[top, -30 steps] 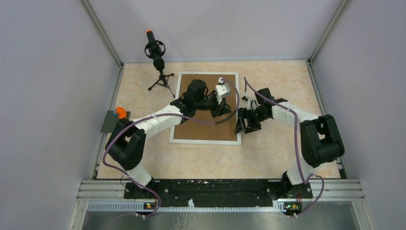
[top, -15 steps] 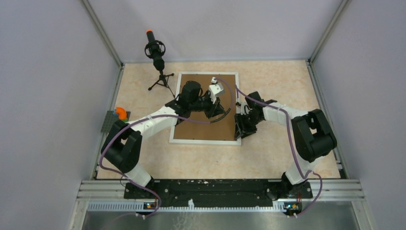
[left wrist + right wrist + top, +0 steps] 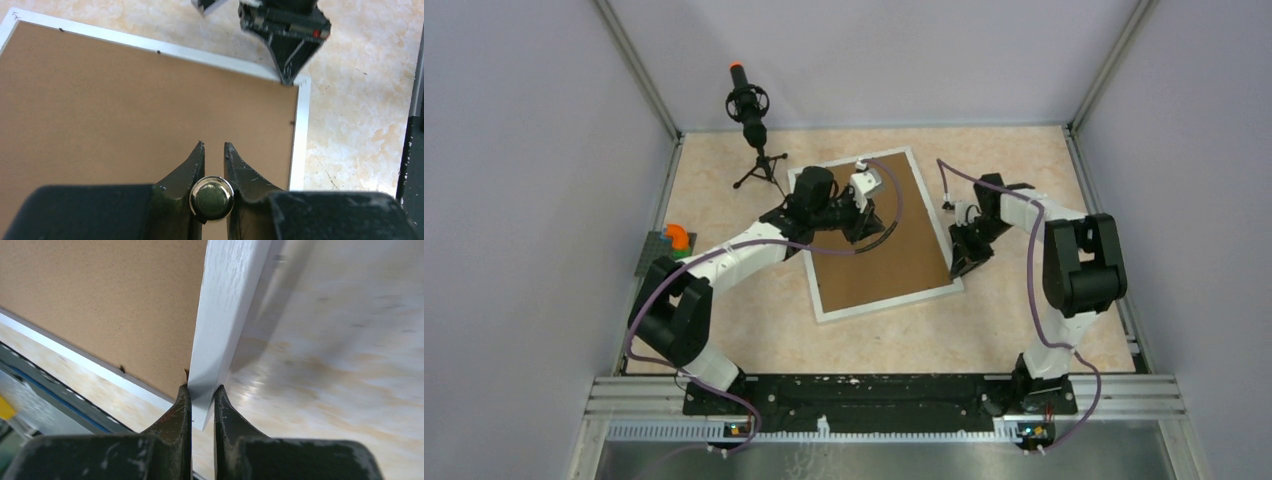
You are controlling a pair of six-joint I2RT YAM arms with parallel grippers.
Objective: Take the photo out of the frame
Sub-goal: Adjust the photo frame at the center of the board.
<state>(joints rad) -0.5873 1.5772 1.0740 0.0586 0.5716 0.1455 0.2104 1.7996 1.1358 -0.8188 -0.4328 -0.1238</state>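
frame (image 3: pixel 892 302) face-down on table (image 3: pixel 1024 180), mid-workspace, skewed so far end leans left. brown backing board (image 3: pixel 904 250) faces up. photo is under it, not visible.

right gripper (image 3: pixel 202 390): fingers clamped on frame's white border, right edge, close to near-right corner.

left gripper (image 3: pixel 214 145): over board, tips nearly together with slim gap, nothing between tips. round shiny metal piece (image 3: pixel 212 198) pinched between fingers further back. tips don't touch board.
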